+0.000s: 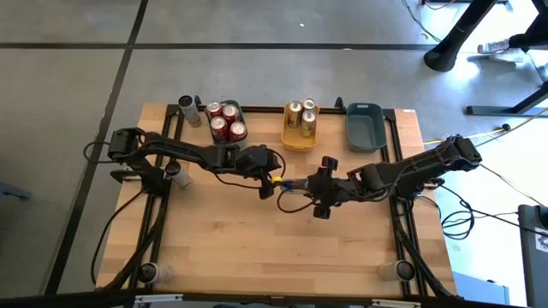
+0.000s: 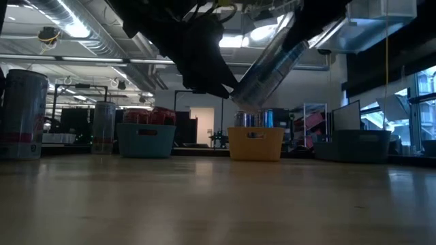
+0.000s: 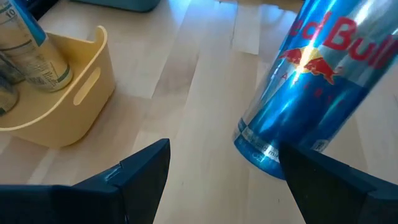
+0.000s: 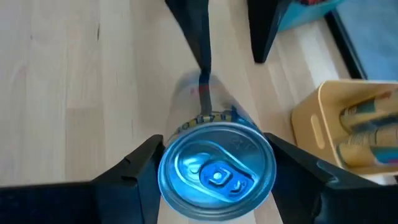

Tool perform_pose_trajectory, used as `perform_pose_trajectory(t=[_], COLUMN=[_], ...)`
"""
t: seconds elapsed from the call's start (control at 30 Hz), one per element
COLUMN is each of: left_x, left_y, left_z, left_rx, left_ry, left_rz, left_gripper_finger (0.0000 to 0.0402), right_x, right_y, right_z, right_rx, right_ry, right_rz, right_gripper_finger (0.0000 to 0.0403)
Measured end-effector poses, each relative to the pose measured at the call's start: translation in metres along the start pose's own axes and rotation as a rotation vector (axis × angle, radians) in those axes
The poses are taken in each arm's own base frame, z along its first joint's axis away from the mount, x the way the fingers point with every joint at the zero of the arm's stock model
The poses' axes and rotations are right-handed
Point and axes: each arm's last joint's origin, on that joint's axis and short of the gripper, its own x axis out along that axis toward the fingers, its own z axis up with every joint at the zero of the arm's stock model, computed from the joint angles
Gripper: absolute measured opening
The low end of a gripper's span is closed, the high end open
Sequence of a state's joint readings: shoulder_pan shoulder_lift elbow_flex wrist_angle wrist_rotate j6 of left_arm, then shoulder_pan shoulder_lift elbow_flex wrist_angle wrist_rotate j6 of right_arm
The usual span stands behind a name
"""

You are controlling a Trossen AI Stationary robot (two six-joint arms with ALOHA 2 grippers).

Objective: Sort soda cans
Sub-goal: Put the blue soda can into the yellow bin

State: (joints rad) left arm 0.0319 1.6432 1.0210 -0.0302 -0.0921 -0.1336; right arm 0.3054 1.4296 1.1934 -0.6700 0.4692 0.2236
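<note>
You are mid-handover above the counter's (image 1: 223,248) centre: the right tool (image 4: 214,165) pinches the blue can (image 4: 216,171) at its top, tilted, while the left tool (image 3: 224,165) stands spread just beside its base, so next close the left tool squarely on the can.

A blue-and-silver can (image 3: 311,87) with red lettering sits between the right jaws, beyond it a yellow tray (image 3: 68,106), a teal tray (image 1: 224,109) with 4 red cans (image 1: 226,121).
</note>
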Motion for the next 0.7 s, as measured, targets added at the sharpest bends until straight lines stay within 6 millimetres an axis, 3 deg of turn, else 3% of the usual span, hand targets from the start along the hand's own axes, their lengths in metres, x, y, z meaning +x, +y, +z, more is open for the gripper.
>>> perform_pose_trajectory(t=[0.23,0.7], left_x=[0.005,0.002], left_y=[0.000,0.002], left_z=[-0.003,-0.002], left_rx=[-0.016,-0.014], left_ry=[0.014,0.007], left_rz=[0.005,0.022], left_gripper_finger=[0.0294,0.0294], right_x=[0.001,0.012], right_y=[-0.002,-0.028], right_z=[0.009,0.023], right_rx=[-0.021,0.022], right_ry=[-0.077,-0.150], right_rz=[-0.003,-0.021], right_gripper_finger=[0.0218,0.0218])
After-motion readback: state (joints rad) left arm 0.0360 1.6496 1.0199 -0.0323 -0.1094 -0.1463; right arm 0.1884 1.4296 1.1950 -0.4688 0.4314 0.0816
